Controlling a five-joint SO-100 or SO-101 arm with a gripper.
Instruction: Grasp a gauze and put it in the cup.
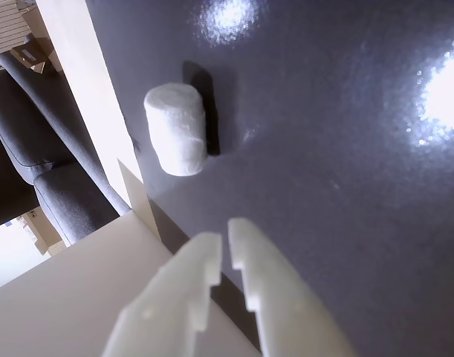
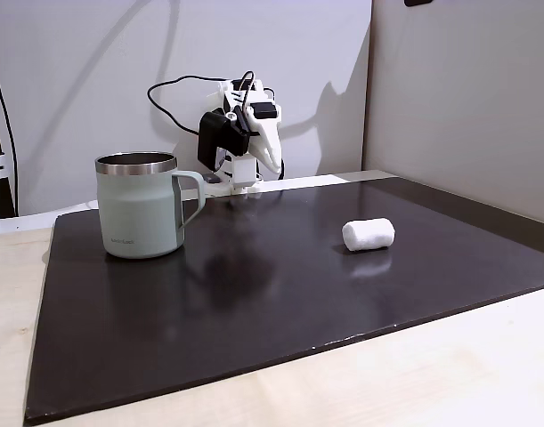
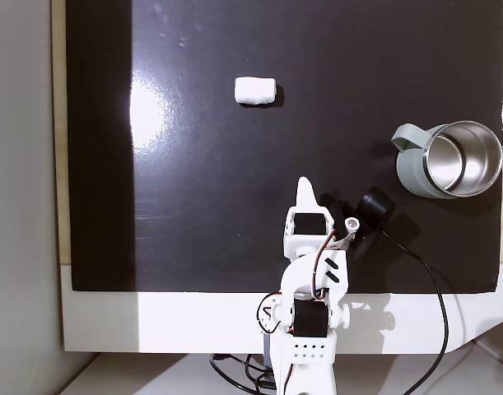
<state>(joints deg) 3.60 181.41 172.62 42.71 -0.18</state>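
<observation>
Glossy black matting covers most of the desk [image 3: 193,206], with pale wood showing round its edges and a plain white wall behind. Above it the fingers [image 1: 221,239] sit nearly together with only a thin slit between the tips, holding nothing; in a fixed view they [image 3: 305,188] point out over the mat from the folded-back arm near the desk's rear edge. Ahead of them, well apart, lies the gauze [image 3: 255,90], a small white roll on its side on the mat, seen in the wrist view [image 1: 175,129] with a short dark shadow beside it. It looks soft and very light, so it should squash a little under pressure and could roll or get nudged away if a tip touches it first; taking it across the middle of the roll, one finger on each curved flank, seems the safest hold. The cup [image 3: 449,160] stands upright near the opposite side of the mat, well apart from the gauze, its steel rim open and its handle turned toward the mat's centre. Between roll and cup the surface is bare, leaving open room for a carry, though the rim must be cleared before letting go.
</observation>
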